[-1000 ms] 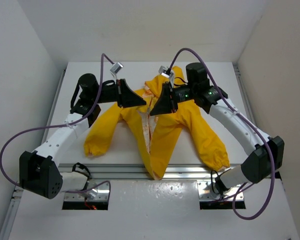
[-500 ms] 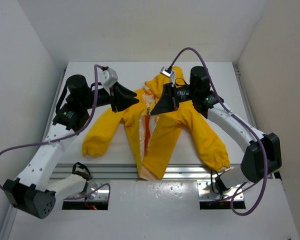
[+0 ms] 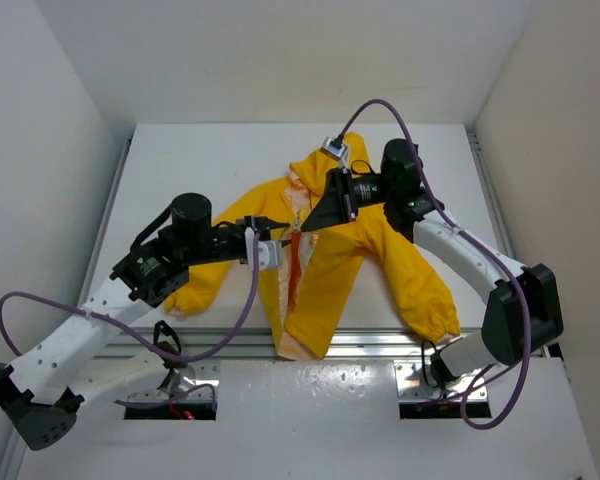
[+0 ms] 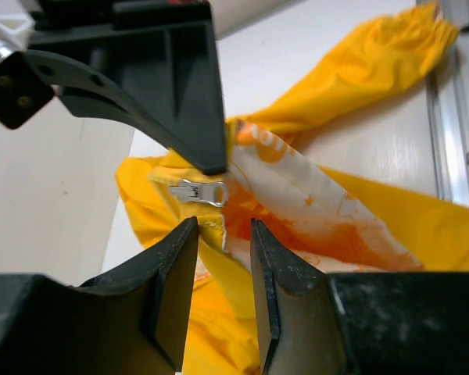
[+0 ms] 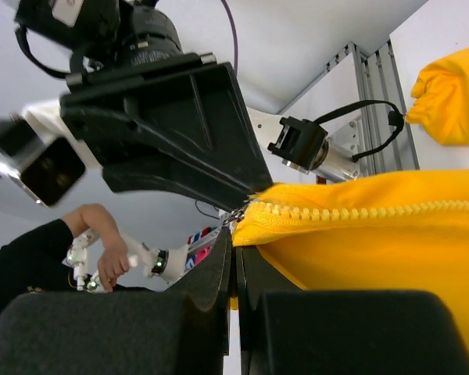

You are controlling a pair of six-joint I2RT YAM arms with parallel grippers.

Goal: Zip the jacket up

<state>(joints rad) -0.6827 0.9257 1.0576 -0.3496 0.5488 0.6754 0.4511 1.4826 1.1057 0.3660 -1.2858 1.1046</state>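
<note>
The yellow jacket [image 3: 400, 260] lies on the white table, its front open and the orange-and-white lining [image 4: 313, 203] showing. My right gripper [image 3: 303, 229] is shut on the jacket's front edge, lifting it just beside the zipper teeth [image 5: 359, 211]. My left gripper [image 3: 283, 234] points right at the same spot. In the left wrist view it [image 4: 223, 226] stands open, with a yellow strip of the jacket's edge in the gap between its fingers. The silver zipper pull [image 4: 199, 191] hangs just beyond its tips, under the right gripper's black fingers [image 4: 180, 101].
An aluminium rail [image 3: 360, 345] runs along the table's front edge, and the jacket's hem hangs over it. One sleeve cuff [image 3: 185, 295] lies near the left arm, the other [image 3: 435, 315] near the right arm. White walls close in three sides.
My left gripper has turned a long way round almost on the spot, and it now points right at the zipper edge with wider jaws. The right gripper has kept its hold.
</note>
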